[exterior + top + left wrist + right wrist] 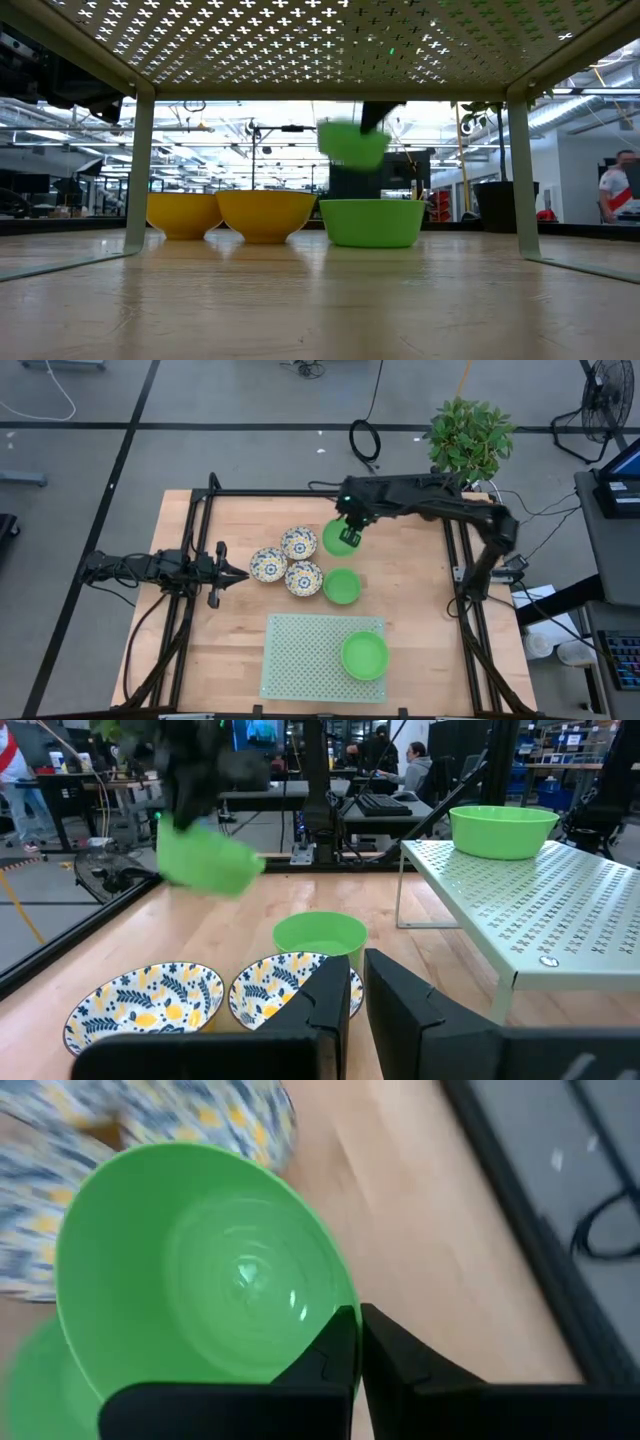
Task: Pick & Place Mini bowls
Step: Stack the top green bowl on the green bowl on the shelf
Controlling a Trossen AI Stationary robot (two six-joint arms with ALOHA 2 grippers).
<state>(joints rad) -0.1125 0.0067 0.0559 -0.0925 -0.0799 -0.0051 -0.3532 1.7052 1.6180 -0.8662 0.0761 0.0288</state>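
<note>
One small plain bright green bowl [337, 538] is pinched by its rim between the closed fingers of the right gripper [350, 536] and is carried clear of the wooden tabletop [420, 590], tilted only slightly, its mouth facing mostly up. From the low view it hangs directly above a second green bowl [342, 586], which stands on the wood. Just beside the gripper, toward the left arm, three white bowls with blue-and-yellow floral pattern [287, 561] are clustered, touching or nearly so. Well apart from the gripper, toward the front edge of the table, a third green bowl [364, 655] sits on the flat pale-green perforated rectangular mat [300, 655], which is raised on legs as a low shelf. The second green bowl is judged to be the destination; the coming move therefore turns on lowering the held bowl onto it, right beside the cluster, and levelling it before release. The left gripper [232, 573] is closed on nothing and waits beside the patterned bowls, nearer to the shelf's free space than the right.
</note>
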